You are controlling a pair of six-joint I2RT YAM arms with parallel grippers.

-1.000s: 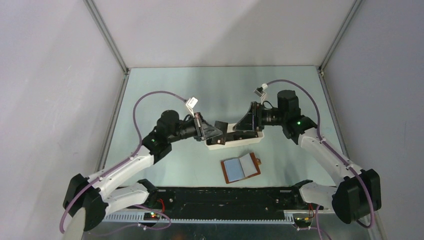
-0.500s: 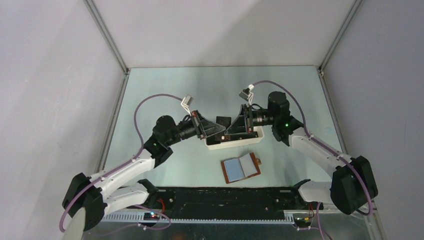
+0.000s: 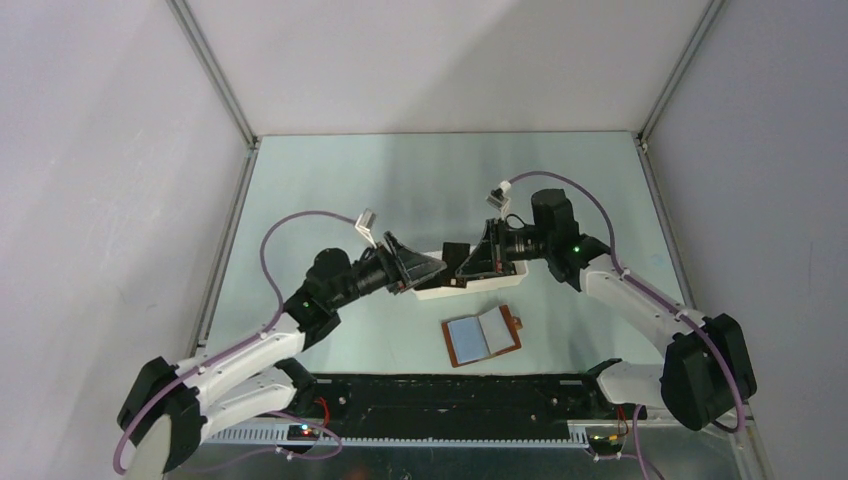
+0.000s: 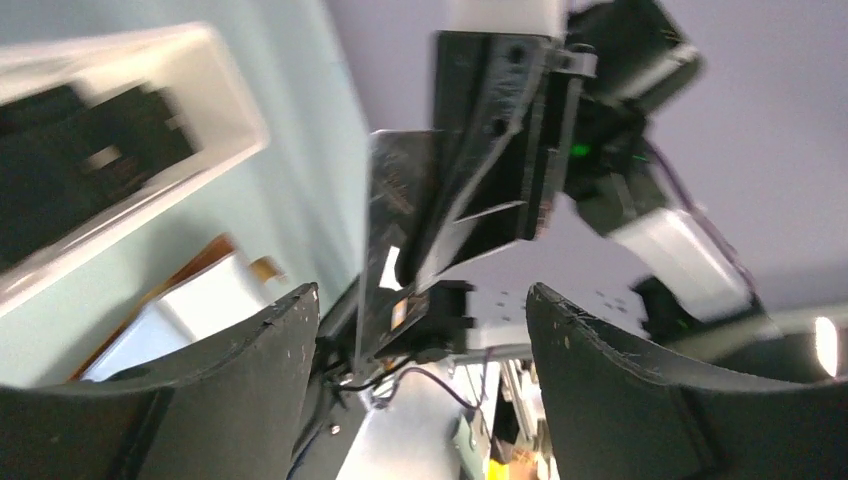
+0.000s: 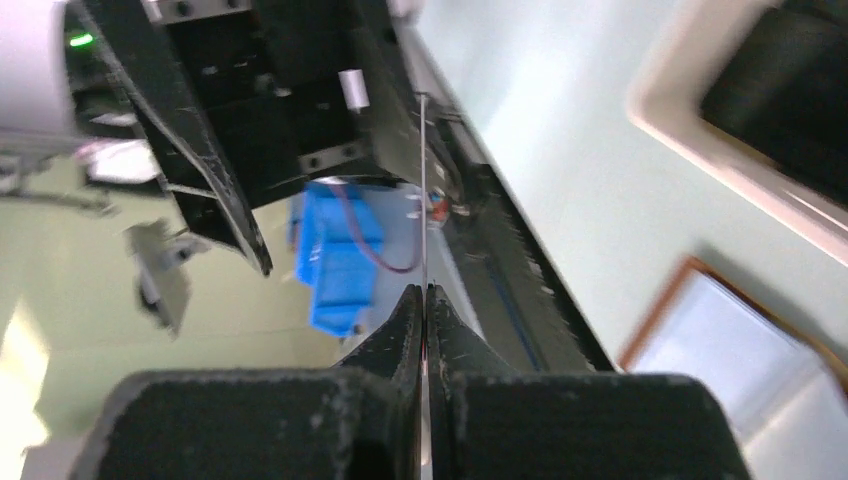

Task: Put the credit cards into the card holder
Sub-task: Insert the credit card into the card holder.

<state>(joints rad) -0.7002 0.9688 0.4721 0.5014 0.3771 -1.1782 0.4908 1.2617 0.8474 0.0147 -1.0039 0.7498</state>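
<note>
Left end effector [image 4: 420, 297] has let go over the last second and the right end effector [image 5: 424, 296] has clamped, so one credit card [image 4: 392, 200] has changed hands. It is dark and thin, held roughly flat in the air above the near edge of the white tray [image 4: 225, 90]. The right end effector's fingers are clenched on the card's edge; in the right wrist view the card shows only as a thin line running out from the fingertips. The left end effector is released, with its fingers spread wide. The card's free edge sits in the gap between them and looks clear of both. More dark cards [image 4: 80, 170] lie inside the tray. The card holder [image 3: 482, 337] lies open and flat on the worktop [image 3: 380, 180], pale pockets up, just nearer the arm bases than the tray and apart from both end effectors.
</note>
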